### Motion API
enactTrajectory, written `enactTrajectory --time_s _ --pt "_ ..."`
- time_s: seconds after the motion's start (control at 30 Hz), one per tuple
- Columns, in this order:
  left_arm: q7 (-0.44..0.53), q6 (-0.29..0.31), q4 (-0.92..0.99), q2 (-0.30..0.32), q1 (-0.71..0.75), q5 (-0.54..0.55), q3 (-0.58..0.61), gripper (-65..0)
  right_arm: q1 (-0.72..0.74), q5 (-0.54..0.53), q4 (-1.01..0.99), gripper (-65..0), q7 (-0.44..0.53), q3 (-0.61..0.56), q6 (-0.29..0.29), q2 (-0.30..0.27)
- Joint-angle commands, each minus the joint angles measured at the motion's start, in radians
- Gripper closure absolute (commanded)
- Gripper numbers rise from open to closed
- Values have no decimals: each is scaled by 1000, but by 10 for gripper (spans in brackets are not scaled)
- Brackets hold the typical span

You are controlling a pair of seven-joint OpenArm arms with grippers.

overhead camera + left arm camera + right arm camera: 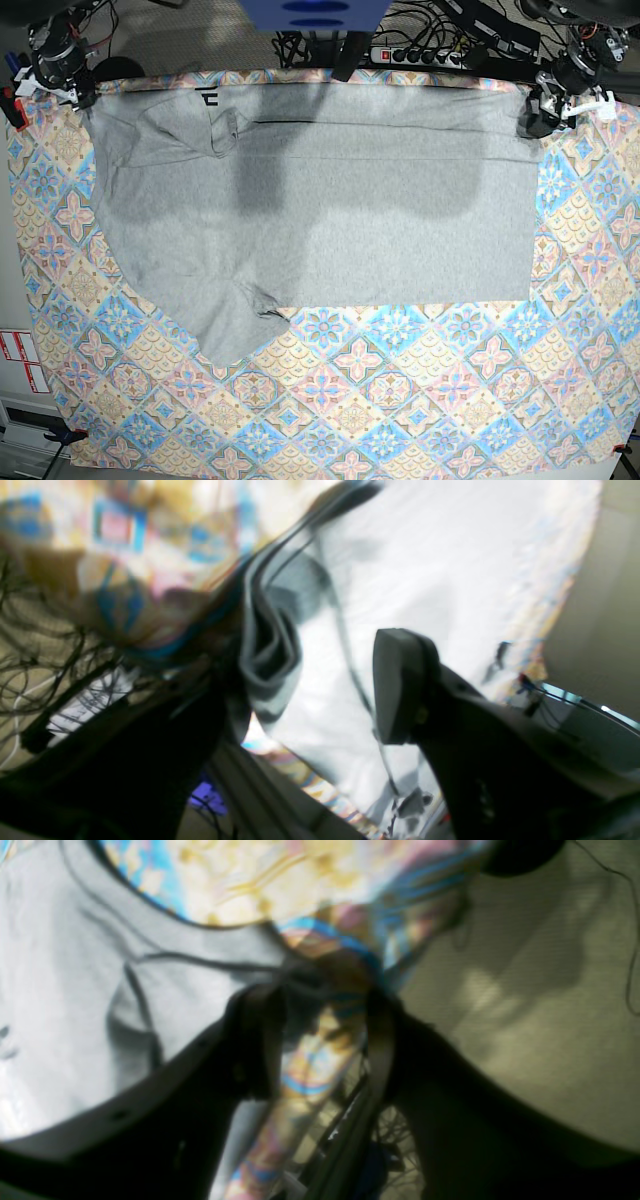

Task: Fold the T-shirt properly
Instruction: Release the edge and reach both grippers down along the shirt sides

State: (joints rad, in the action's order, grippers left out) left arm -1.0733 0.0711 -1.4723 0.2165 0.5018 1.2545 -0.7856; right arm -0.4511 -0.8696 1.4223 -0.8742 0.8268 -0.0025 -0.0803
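The grey T-shirt (330,210) lies flat on the patterned tablecloth (400,400). Its far edge is folded over along the back, and one sleeve points to the front left. My left gripper (543,108) is at the shirt's far right corner. In the left wrist view the left gripper (305,670) stands open, with a bunched fold of the T-shirt (270,650) hanging loose between its jaws. My right gripper (72,85) is at the far left corner. In the right wrist view the right gripper (320,1010) is open, and the T-shirt (75,965) has its edge just past the fingertips.
The tablecloth covers the whole table, and its back edge runs right behind both grippers. Behind that edge are cables and a power strip (430,52). Carpet floor (525,990) shows past the table's back edge.
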Motion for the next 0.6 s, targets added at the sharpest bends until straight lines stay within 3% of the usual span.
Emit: enactTrajectory --time_s 0.0,0.23,0.43,0.57 --pt "-2 5 -28 16 5 15 -27 -357 -4 -13 12 -264 10 15 6 -11" --pt "3 5 -98 24 -22 11 -71 -357 41 -7 93 -264 8 21 6 -16" --pt "5 -4 -97 73 -153 0 -70 -357 108 145 196 -264 8 6 6 -16" --pt "0 -4 -95 79 -280 -124 -30 -357 170 214 205 -264 8 -90 6 -19"
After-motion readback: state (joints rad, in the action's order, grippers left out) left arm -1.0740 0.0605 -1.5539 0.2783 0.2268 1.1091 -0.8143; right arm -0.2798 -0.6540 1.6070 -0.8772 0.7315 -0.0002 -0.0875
